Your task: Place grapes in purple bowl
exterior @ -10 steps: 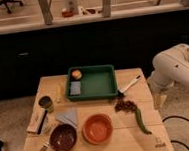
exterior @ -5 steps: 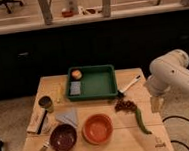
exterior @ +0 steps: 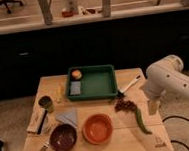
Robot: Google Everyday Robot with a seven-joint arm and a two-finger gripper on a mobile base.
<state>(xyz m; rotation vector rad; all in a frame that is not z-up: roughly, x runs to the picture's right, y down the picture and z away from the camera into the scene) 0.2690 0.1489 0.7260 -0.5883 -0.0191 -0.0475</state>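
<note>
The grapes, a small dark reddish-purple bunch, lie on the wooden table right of centre, just in front of the green tray. The purple bowl stands at the front left of the table, next to the orange-red bowl. My gripper hangs at the end of the white arm over the table's right edge. It is to the right of the grapes and apart from them, with nothing seen in it.
A long green pepper lies between the grapes and the gripper. The green tray holds an orange fruit and a blue-grey sponge. A black-and-white utensil, a can, a folded cloth and a box are also on the table.
The arm has swung left and down from the right side, bringing the gripper to the table's right edge near the pepper and grapes. The objects have not moved.
</note>
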